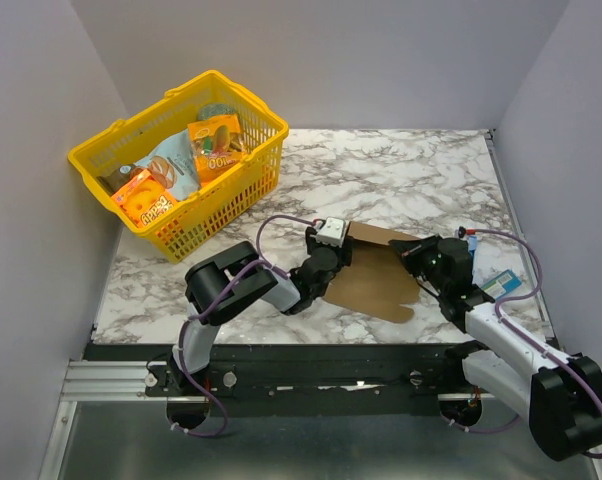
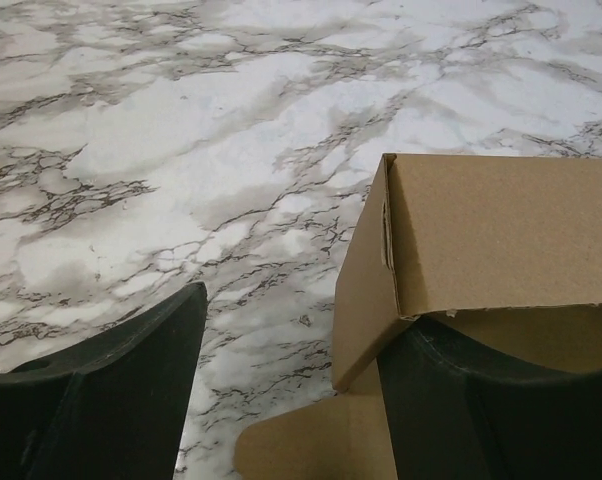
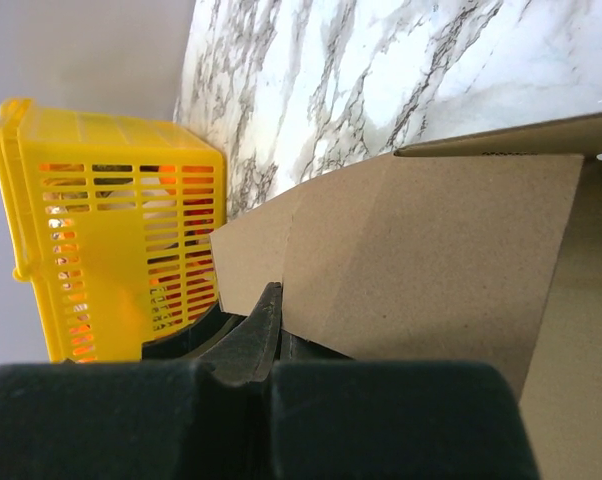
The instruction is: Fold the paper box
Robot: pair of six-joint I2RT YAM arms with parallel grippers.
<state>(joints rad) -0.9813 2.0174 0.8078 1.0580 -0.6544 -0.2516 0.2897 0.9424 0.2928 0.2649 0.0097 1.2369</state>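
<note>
paper box [image 1: 376,285]: right of centre in the top view, long axis left-right between the arms
left tool [image 2: 301,320]: jaws wide, straddling its raised left wall
right tool [image 3: 269,312]: shut, at the right flap

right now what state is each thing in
paper box: partly folded, one side raised, a flap lying flat
left gripper: open, at the box's raised corner
right gripper: shut, tips at the cardboard
yellow basket: upright, holding snack packs
blue packet: lying flat
</note>
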